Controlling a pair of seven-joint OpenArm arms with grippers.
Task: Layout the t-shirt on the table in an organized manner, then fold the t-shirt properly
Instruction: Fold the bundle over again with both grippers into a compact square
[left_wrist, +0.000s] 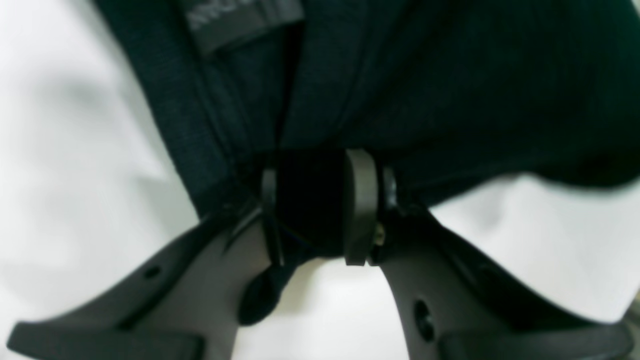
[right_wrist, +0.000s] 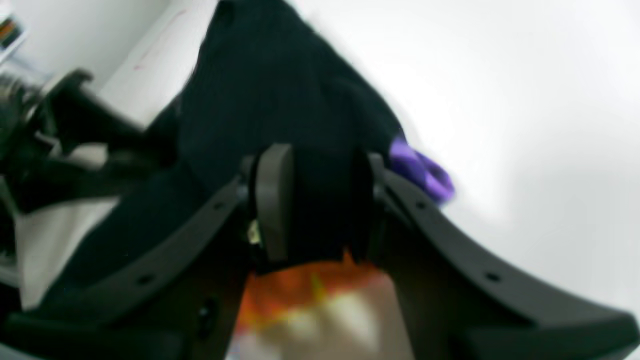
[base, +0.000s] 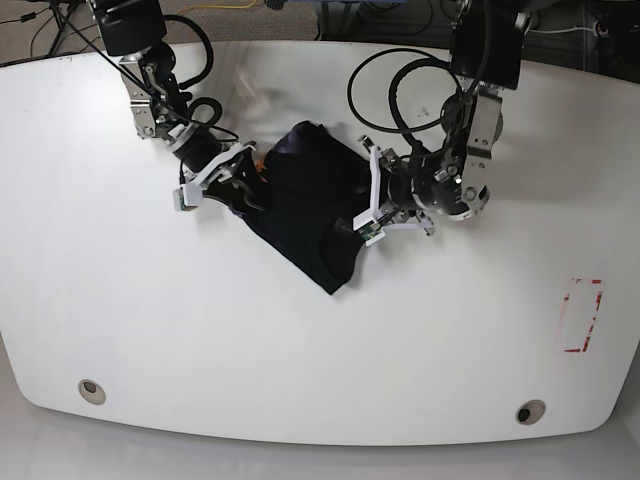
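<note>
Two grommets sit nearest the front edge of the table, one at the base view's lower left and one at the lower right. A red-and-white tape rectangle lies farther back by the right edge. Mid-table, the shirt is a bunched black heap strung between both arms, its lowest point toward the front edge.

On that view's right, the left gripper meets the shirt's edge. Its wrist view shows the jaws pressed onto a thick wad of black cloth, with a grey neck label blurred at the top and white tabletop below.

On the base view's left, the right gripper holds the shirt's other side. Its wrist view shows the jaws clamped on black cloth, with the orange-yellow print just below the pads and a purple patch beside the right finger. The rest of the shirt trails away toward the other arm.

Cables loop behind both arms at the table's far edge.
</note>
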